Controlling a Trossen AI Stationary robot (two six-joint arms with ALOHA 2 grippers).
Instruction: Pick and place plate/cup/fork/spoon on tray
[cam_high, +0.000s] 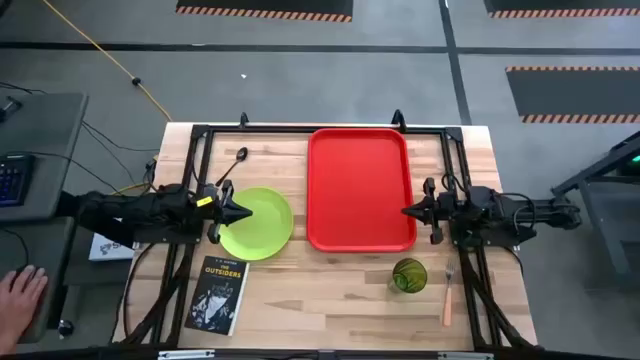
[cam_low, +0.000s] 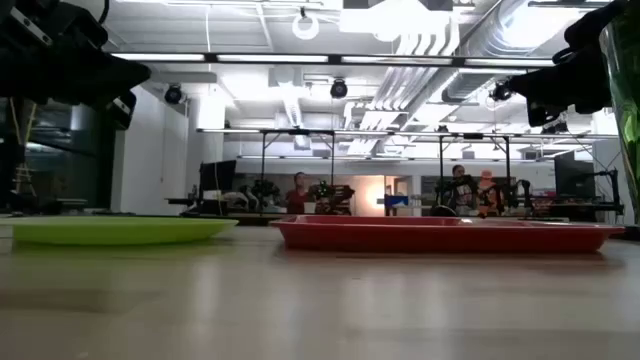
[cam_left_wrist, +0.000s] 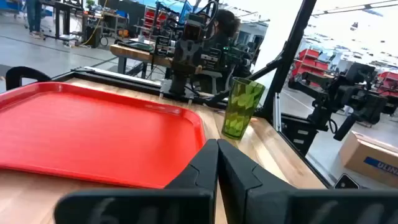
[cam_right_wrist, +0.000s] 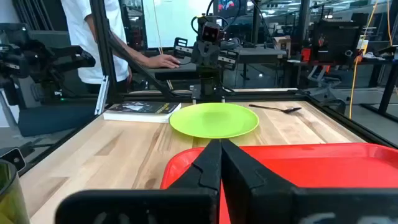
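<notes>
Nothing placed yet, red tray (cam_high: 360, 190) bare in the middle of the desk (cam_high: 320, 290). Left tool (cam_high: 246, 212) hangs above the near edge of the plate (cam_high: 262, 225), fingers pressed together, holding nothing; plate lies right under and ahead of its tip, with the tray just beyond the plate. Right tool (cam_high: 406, 211) points at the tray's edge from the other side, fingers also closed and empty, tip about over the rim. Cup (cam_high: 408, 275) stands upright beside the right tool, off the tray's corner; fork (cam_high: 447, 292) lies flat on the desk next to the cup, under the right arm. Spoon (cam_high: 236, 162) lies beside the left arm, off to the side of the left tool, near the plate's far rim but apart from it. Book (cam_high: 218, 292) on the other side of the left arm, not part of the job. Person's hand (cam_high: 20, 297) at the edge, well away. Risks, as I judge: plate is thin and flat, closed fingers must open before a rim pinch or they just shove it into the tray; both tools face each other across the tray, so a collision if both reach in; cup is light, an off-centre grip could tip it; fork and spoon sit flush on the wood, easy to miss or skid.
</notes>
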